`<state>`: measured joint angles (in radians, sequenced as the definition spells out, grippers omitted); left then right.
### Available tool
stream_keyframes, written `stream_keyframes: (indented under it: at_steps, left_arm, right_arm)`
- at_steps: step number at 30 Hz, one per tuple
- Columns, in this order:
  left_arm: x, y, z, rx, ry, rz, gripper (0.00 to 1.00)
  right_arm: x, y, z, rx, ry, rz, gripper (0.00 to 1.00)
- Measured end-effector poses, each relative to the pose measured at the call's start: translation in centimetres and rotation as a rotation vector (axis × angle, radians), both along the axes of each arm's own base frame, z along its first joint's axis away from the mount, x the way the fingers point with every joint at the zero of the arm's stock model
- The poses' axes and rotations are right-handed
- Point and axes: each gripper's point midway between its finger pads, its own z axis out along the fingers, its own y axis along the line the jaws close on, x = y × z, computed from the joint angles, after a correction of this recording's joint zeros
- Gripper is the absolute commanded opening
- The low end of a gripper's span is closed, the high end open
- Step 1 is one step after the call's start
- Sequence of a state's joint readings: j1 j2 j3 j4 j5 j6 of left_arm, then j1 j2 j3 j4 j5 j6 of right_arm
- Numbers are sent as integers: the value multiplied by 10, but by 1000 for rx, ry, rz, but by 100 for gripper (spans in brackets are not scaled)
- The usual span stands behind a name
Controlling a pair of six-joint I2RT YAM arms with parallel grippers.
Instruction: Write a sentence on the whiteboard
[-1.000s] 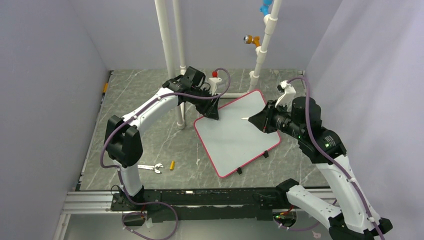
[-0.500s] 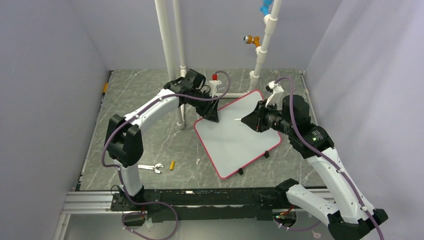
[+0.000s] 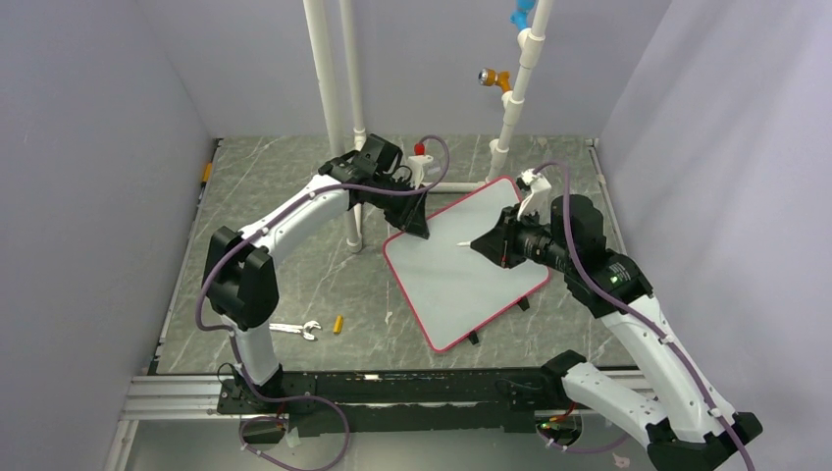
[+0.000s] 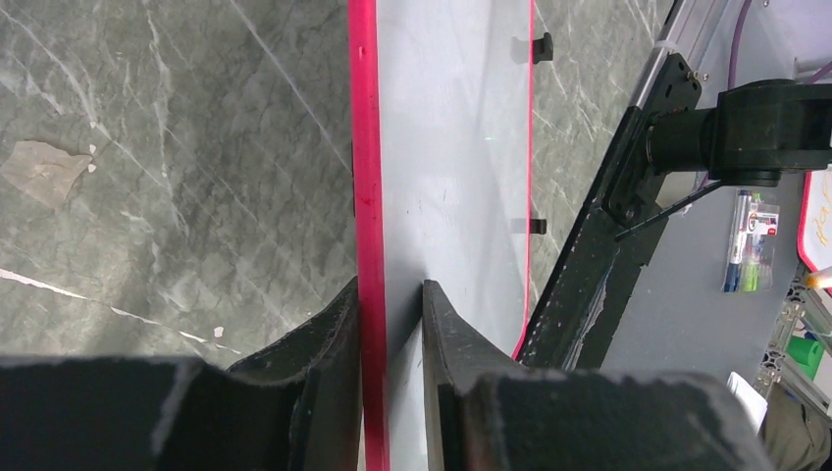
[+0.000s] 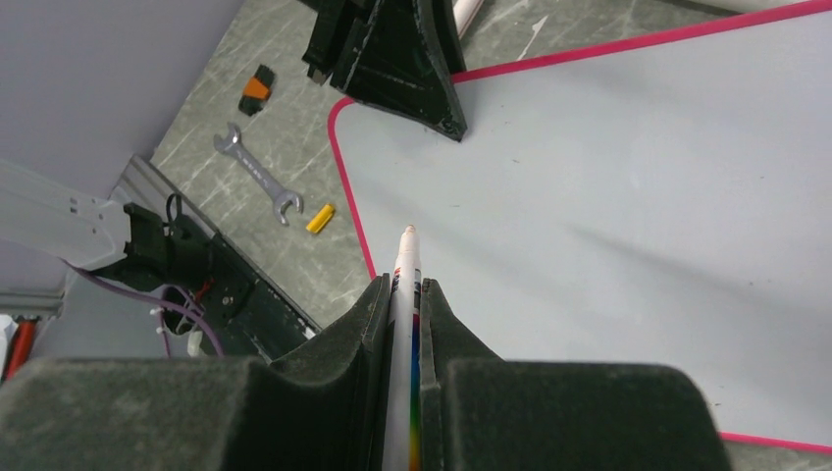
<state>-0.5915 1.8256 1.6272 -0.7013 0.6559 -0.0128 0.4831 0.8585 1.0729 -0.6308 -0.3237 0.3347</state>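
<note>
Right of centre on the grey marbled tabletop (image 3: 294, 265): flat rounded white whiteboard (image 3: 461, 285) with a thin red-pink rim, propped at a slant, face blank. Left gripper (image 4: 390, 289) straddles the rim at the far-left corner, likely to steady the board; clamped on it. Right gripper (image 5: 404, 283) clenched on a white rainbow-striped marker (image 5: 405, 257), tip aimed at the face, apparently poised to write.

Whiteboard (image 3: 461, 289) smooth, glossy; table (image 3: 324, 285) marbled stone-look, matt; wrench (image 5: 257, 173) metal; marker (image 5: 406, 270) plastic.
</note>
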Motion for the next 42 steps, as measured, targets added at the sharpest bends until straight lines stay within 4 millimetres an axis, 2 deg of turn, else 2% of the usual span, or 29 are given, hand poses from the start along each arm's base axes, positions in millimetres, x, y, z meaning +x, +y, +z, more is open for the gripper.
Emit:
stream_keyframes:
  at_steps: [5, 10, 14, 19, 23, 27, 35, 42]
  left_arm:
    - [-4, 0, 5, 9, -2, 29, 0]
    - [-8, -2, 10, 21, -18, 55, 0]
    - [-10, -4, 13, 22, -34, 68, 0]
    - [-11, -5, 15, 23, -49, 78, 0]
    - [-10, -6, 15, 22, -51, 84, 0]
    - [-10, -6, 13, 23, -44, 93, 0]
    - [-10, -6, 13, 21, -43, 95, 0]
    - [-10, -7, 13, 21, -44, 94, 0]
  right_arm:
    - [-11, 10, -12, -11, -10, 31, 0]
    - [-23, 30, -22, -58, -46, 53, 0]
    - [-26, 48, -25, -98, -105, 47, 0]
    - [-35, 82, -37, -160, -162, 68, 0]
    - [-34, 97, -46, -198, -189, 55, 0]
    - [-27, 104, -52, -226, -213, 14, 0]
    - [-13, 102, -55, -257, -239, -71, 0]
    - [-7, 104, -59, -271, -244, -94, 0]
